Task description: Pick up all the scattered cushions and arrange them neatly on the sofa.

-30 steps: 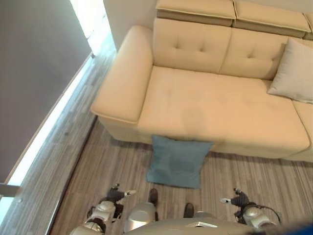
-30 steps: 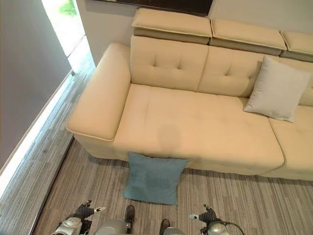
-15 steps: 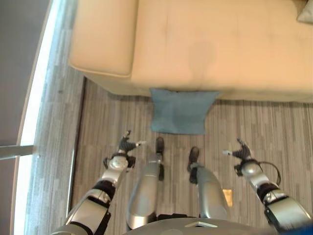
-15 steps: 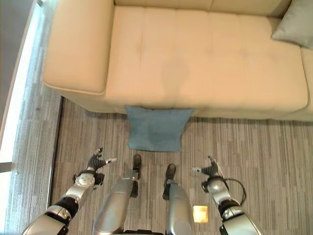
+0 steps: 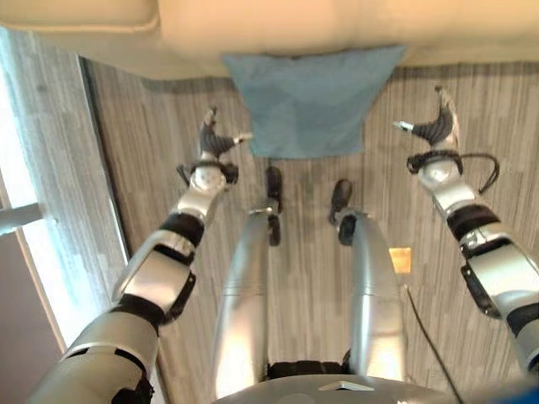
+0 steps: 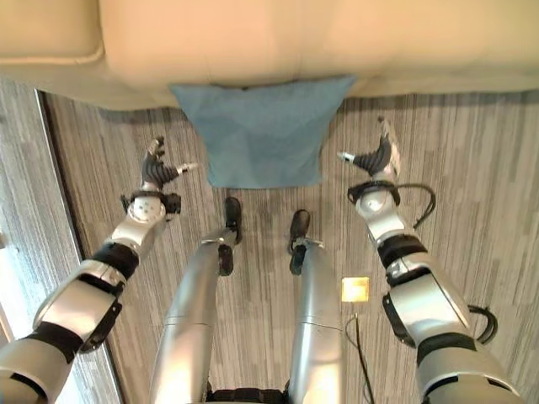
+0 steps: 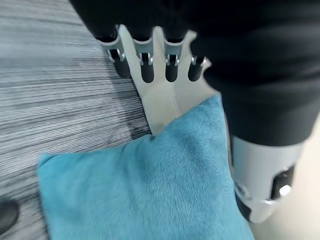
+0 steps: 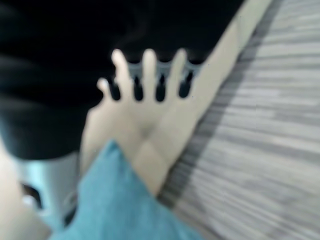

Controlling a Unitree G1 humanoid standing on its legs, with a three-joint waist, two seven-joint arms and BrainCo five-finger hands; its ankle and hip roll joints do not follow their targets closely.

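Observation:
A blue cushion (image 5: 307, 99) lies on the striped floor, its far edge against the base of the beige sofa (image 5: 278, 25). My left hand (image 5: 216, 141) hovers just left of the cushion's near corner, fingers spread open and empty. On the other side my right hand (image 5: 434, 126) is also open, a little apart from the cushion's right edge. The left wrist view has the blue cushion (image 7: 145, 190) close below the left hand (image 7: 150, 60). Past the right hand (image 8: 145, 70), the right wrist view catches a corner of the cushion (image 8: 110, 200).
The sofa front (image 6: 253, 50) runs across the far side. A bright window strip (image 5: 34, 252) lines the floor at the left. A small yellow-white tag (image 6: 354, 289) lies on the floor near my right side.
The camera has tilted down and nearer, so the sofa seat and grey cushion have left view. Both arms have stretched forward to either side of the blue cushion.

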